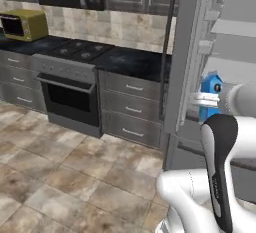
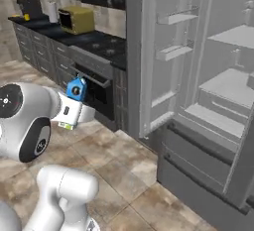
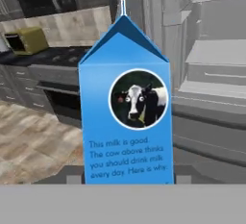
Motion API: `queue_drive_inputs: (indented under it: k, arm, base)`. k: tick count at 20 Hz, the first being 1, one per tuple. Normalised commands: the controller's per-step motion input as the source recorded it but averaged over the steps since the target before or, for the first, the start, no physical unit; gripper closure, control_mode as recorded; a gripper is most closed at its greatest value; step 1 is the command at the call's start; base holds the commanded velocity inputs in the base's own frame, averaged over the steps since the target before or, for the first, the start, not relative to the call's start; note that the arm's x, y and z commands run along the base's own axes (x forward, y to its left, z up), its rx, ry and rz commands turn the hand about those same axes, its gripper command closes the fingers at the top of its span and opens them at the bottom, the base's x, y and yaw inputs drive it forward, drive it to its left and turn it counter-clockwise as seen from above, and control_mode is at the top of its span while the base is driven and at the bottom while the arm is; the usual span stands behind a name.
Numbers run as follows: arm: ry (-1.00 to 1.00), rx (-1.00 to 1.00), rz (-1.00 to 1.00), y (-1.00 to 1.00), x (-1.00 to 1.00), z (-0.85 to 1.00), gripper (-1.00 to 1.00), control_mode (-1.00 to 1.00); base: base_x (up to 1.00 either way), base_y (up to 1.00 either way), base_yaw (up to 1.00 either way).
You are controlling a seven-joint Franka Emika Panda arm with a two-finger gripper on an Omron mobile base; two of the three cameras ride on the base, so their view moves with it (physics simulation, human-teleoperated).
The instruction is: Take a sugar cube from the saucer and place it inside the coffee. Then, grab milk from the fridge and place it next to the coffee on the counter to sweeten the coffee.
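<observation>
My gripper (image 1: 206, 99) is shut on the milk (image 1: 212, 84), a bright-blue gabled carton held upright in mid air in front of the open fridge (image 1: 192, 52). In the right base view the milk (image 2: 76, 88) rides above the white hand, with the gripper (image 2: 73, 98) out over the floor, left of the fridge (image 2: 218, 86). In the hand view the milk (image 3: 126, 117), with its cow picture, stands close and centred. The black counter (image 2: 96, 40) runs along the back wall. A yellow speck far left on it is too small to name. The sugar cube is out of view.
The fridge door (image 2: 163, 51) stands wide open, its grey shelves bare. A stove with an oven (image 1: 70, 89) sits in the counter run, and a yellow box-like appliance (image 1: 24, 24) stands on the counter (image 1: 132, 62). A black coffee machine (image 2: 31, 6) stands far left. Tiled floor lies between.
</observation>
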Motion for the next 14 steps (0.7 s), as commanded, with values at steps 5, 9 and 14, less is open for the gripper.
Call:
queue_drive_inputs:
  k: [5,9,14]
  arm:
    - [0.00,0.00,0.00,0.00,0.00,0.00,1.00,1.00]
    - [0.00,0.00,0.00,0.00,0.00,0.00,1.00,1.00]
    - [0.00,0.00,0.00,0.00,0.00,0.00,1.00,1.00]
  base:
    - [-0.01,0.80,0.84]
    - [0.95,0.23,0.54]
    - [1.00,-0.03,0.23]
